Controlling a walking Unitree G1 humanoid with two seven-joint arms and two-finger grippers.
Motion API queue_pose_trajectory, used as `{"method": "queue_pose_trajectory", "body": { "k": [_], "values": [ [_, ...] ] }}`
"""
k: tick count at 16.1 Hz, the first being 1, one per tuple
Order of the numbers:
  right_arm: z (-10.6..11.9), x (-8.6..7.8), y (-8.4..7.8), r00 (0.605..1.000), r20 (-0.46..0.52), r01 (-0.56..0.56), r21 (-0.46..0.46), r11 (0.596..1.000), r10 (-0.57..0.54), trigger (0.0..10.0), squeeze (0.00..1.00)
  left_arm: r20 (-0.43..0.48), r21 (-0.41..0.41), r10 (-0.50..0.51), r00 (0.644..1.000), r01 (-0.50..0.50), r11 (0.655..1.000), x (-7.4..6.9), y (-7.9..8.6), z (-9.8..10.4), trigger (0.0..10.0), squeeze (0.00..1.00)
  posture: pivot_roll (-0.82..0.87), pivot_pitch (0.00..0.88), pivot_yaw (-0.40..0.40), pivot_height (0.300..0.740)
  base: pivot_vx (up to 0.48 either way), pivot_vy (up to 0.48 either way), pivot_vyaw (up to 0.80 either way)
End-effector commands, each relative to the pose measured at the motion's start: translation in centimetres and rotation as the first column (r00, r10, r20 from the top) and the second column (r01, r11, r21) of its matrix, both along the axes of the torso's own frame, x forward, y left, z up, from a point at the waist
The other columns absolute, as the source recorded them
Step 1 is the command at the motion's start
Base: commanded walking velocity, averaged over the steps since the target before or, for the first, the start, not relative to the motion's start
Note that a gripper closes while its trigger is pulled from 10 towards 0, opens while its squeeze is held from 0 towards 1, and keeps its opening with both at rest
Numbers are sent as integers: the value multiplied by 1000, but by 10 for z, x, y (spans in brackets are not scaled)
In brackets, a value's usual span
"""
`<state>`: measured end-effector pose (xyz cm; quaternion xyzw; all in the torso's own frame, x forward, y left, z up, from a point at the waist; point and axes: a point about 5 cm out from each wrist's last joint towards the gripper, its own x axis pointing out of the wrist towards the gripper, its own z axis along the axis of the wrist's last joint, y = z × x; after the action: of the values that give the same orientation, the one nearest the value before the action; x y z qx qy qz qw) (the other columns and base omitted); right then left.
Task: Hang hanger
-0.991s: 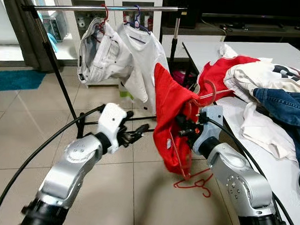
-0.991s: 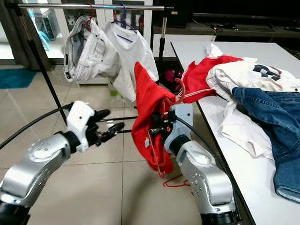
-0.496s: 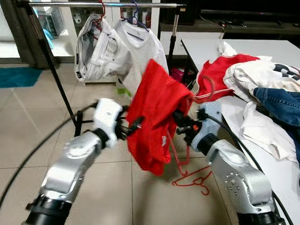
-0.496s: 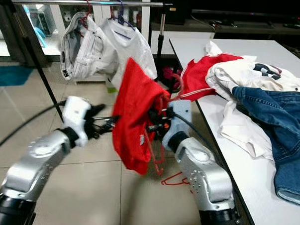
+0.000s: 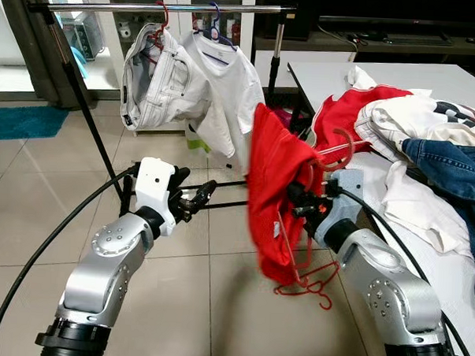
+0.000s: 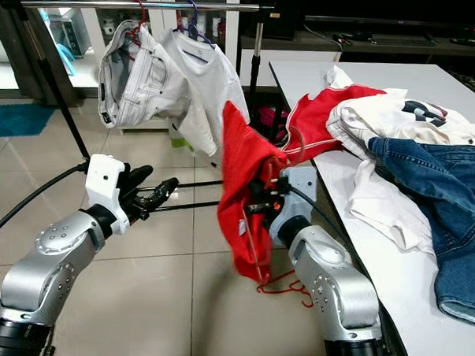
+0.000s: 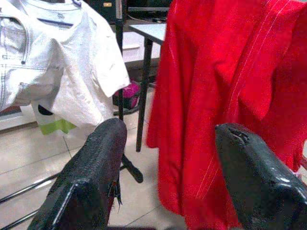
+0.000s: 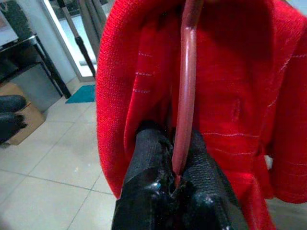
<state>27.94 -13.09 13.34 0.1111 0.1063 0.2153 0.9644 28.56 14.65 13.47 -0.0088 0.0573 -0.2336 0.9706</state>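
red hanger (image 5: 333, 154): thin, curved, with a hook on top | it carries a red shirt (image 5: 272, 191) that hangs down in folds above the tiled floor | the hanger sits just beside the table edge, well below the clothes rail (image 5: 166, 10) | rail: a long silver bar, level, up high

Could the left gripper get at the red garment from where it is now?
Probably yes. The left gripper is open and points at the red garment, which hangs from the hanger held by the right gripper. Only open air lies between them.
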Motion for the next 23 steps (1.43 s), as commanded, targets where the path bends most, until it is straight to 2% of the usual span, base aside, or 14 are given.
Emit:
{"method": "queue_pose_trajectory", "body": {
  "k": [1,10,16,18,23],
  "values": [
    [4,0,2,1000,19,0,14,1000,-1,10000,0,3,8,14,1000,-14,1000,-1,4,2,10000,0,-86,0,10,740,0,0,0],
    [-11,-4,-14,995,-37,97,4,995,-96,10000,0,-23,11,17,1000,-17,1000,-5,2,0,10000,0,-83,0,19,740,0,0,0],
    [-15,-8,-12,996,-54,76,-2,997,-76,10000,0,-38,19,32,999,-31,999,-9,1,-3,10000,0,-80,0,20,740,0,0,0],
    [-15,-9,-7,999,-49,19,-31,999,-21,10000,0,-6,20,42,999,-42,999,-8,2,0,10000,0,-79,0,19,740,0,0,0],
    [-15,-11,-1,999,-47,-22,-21,1000,21,10000,0,8,12,55,998,-55,998,-8,6,3,10000,0,-73,0,15,740,261,0,765]
  ]
}}
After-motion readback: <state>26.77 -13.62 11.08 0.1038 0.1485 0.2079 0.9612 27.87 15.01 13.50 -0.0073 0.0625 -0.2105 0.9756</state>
